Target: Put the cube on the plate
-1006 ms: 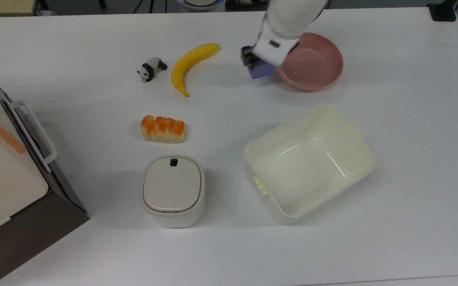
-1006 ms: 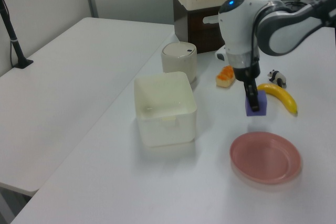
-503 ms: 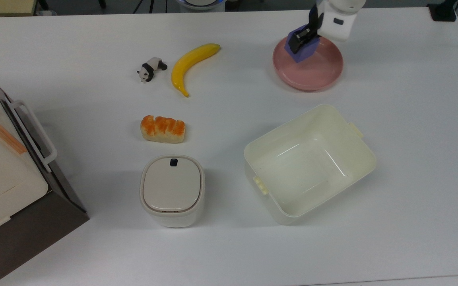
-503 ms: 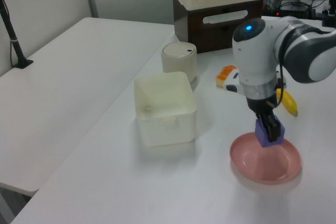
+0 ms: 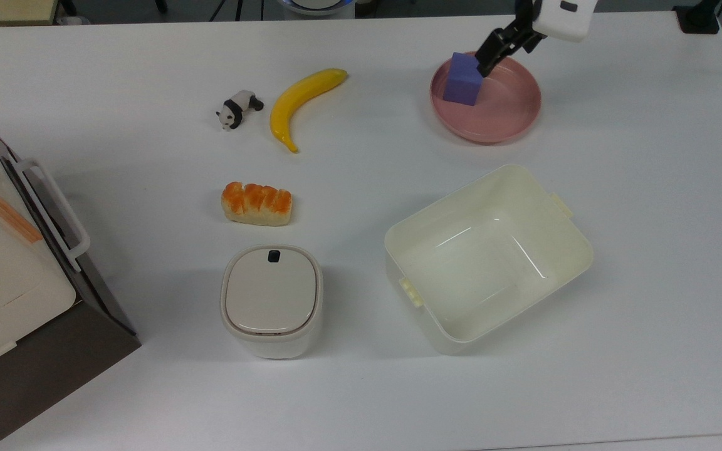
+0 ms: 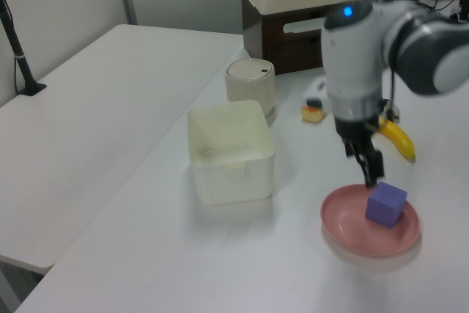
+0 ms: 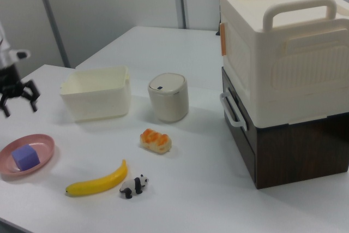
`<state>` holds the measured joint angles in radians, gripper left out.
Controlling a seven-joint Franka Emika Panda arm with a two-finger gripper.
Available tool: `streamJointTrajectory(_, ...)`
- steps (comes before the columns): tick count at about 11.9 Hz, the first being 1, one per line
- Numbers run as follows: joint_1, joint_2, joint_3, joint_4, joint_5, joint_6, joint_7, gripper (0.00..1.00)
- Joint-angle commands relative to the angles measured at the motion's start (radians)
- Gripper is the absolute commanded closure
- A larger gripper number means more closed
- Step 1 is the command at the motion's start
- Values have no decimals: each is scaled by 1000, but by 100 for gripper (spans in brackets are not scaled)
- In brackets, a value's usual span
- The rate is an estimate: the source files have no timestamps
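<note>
1. White tabletop spreads across the top view. The cube sits inside the plate, toward the top view's left part of the dish, resting on its floor. The gripper hangs above the plate's far rim with its dark fingers spread apart and holding nothing; the lower fingertip overlaps the cube's upper right corner from this angle, so contact cannot be judged here. A banana and a panda figure lie well to the top view's left of the plate, a bread roll below them, a lidded bin lower still, and a cream tub below the plate.

2. Seen from the left view, the same white table carries the plate near the front, with the cube resting in it toward the left view's right. The gripper is above and just to the left view's left of the cube, fingers parted, clear of the block. The tub stands to the left view's left of the plate, the bin behind it, and the banana beyond the arm.

3. From the right view, the plate lies at the right view's left edge with the cube in it. The gripper hovers above, fingers splayed and empty. A large cream storage box stands on a dark cabinet at the right view's right.
</note>
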<state>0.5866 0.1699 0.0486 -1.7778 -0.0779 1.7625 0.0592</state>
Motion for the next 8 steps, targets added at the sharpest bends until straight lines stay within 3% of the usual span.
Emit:
streamJointTrajectory(1, -157, -12, -21, 136, -5, -81, -12, 0)
streamJointTrajectory(6, -462, -127, -27, 143, -2, -107, 66, 0)
streamJointTrajectory(8, -525, -174, -27, 141, 0, -181, 48, 0)
